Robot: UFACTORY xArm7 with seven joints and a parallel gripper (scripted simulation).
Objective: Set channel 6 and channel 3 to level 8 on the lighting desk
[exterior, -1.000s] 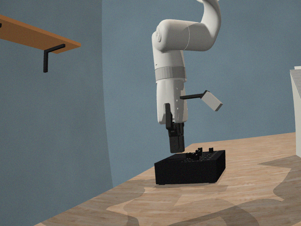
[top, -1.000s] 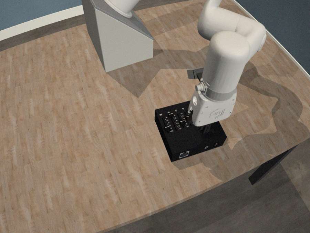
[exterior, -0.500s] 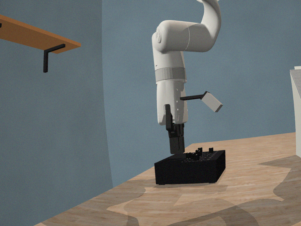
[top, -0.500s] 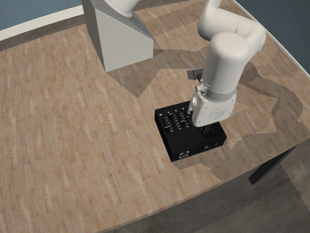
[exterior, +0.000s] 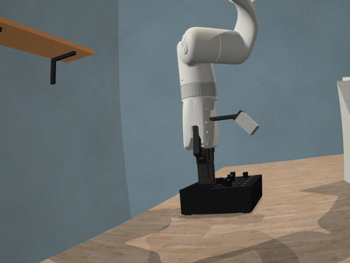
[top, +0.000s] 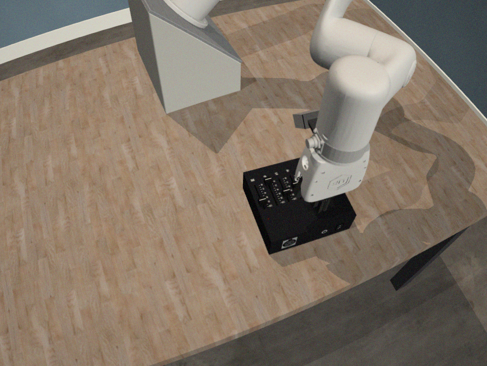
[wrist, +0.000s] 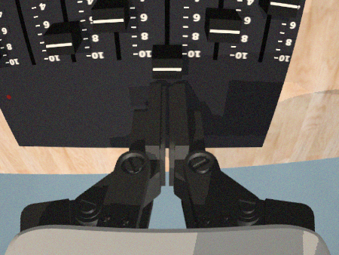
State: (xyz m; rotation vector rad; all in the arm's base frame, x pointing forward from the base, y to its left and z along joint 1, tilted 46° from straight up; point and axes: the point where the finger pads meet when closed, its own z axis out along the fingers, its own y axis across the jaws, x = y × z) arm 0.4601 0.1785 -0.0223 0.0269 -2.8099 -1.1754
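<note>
The black lighting desk (top: 298, 204) stands flat on the wooden table near its front right edge; it also shows in the exterior view (exterior: 222, 195). My gripper (wrist: 166, 105) is shut and empty, and it points straight down. Its tips are low over the desk's blank panel, right beside one fader cap (wrist: 166, 55). That cap stands at the 10 end of its scale. I cannot tell whether the tips touch it. The neighbouring caps stand near 5 (wrist: 224, 25) and near 6 (wrist: 109, 14). The gripper also shows in the top and exterior views (top: 322, 207) (exterior: 205, 176). The arm hides the right half of the faders in the top view.
The robot's grey base pedestal (top: 189, 59) stands at the back of the table. The table's edge runs close in front of and to the right of the desk. A wooden wall shelf (exterior: 42, 45) hangs high at the left.
</note>
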